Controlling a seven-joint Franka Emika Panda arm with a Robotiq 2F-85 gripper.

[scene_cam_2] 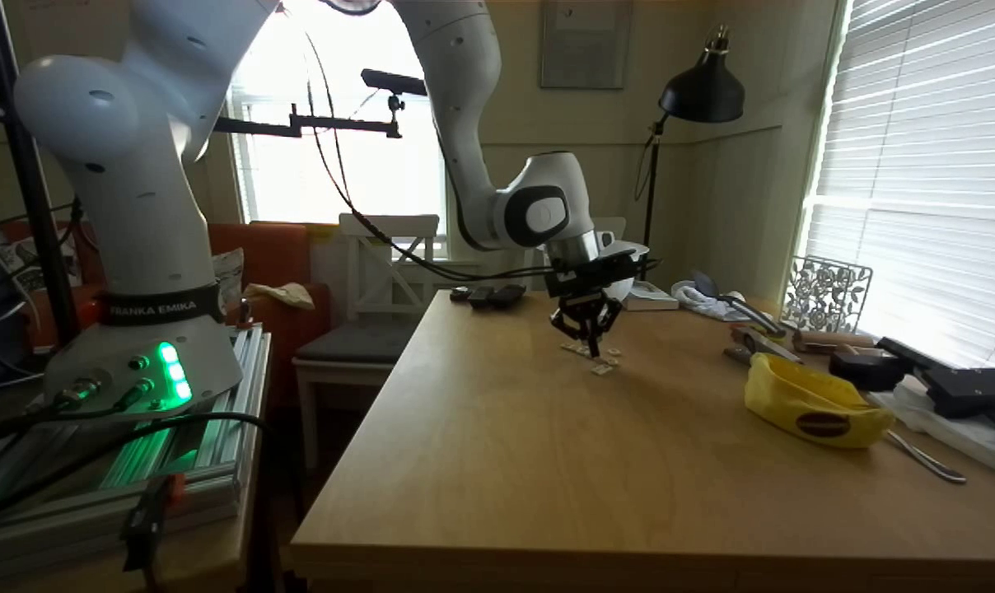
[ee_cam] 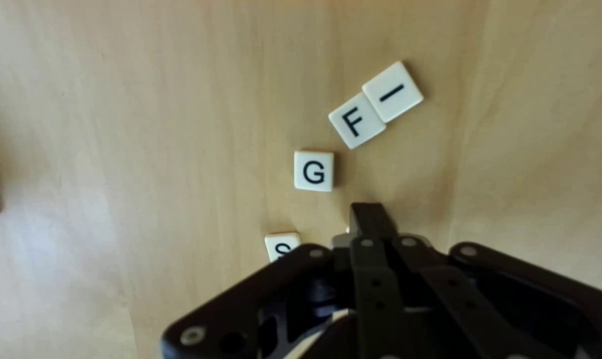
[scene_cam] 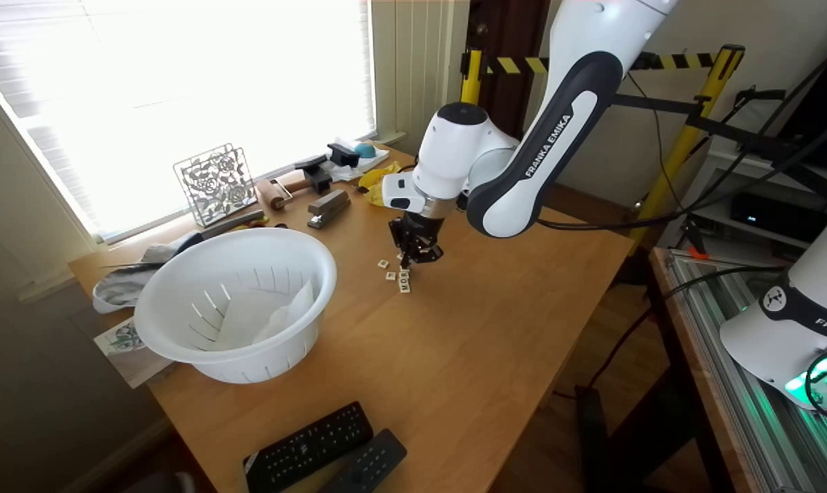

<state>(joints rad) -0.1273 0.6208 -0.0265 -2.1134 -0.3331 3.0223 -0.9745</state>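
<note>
My gripper [ee_cam: 372, 212] points down at the wooden table, its two dark fingers pressed together with nothing visible between them. Just ahead of the fingertips in the wrist view is a white letter tile G [ee_cam: 314, 171]. Farther up, tile F [ee_cam: 357, 120] touches tile I [ee_cam: 392, 92] edge to edge. Tile S [ee_cam: 282, 244] is partly covered by the gripper's linkage. A pale sliver beside the fingertip may be another tile, mostly hidden. In an exterior view, the fingertips come down by a short column of tiles [scene_cam: 404, 283], with a loose tile [scene_cam: 391, 276] next to it.
A large white slotted basket [scene_cam: 276, 356] stands on the table, with remotes [scene_cam: 311, 445] near one end. By the window are a stapler [scene_cam: 328, 207], a metal floral holder [scene_cam: 216, 185] and a yellow pouch [scene_cam_2: 794, 403]. A cable [scene_cam_2: 432, 265] runs to the wrist.
</note>
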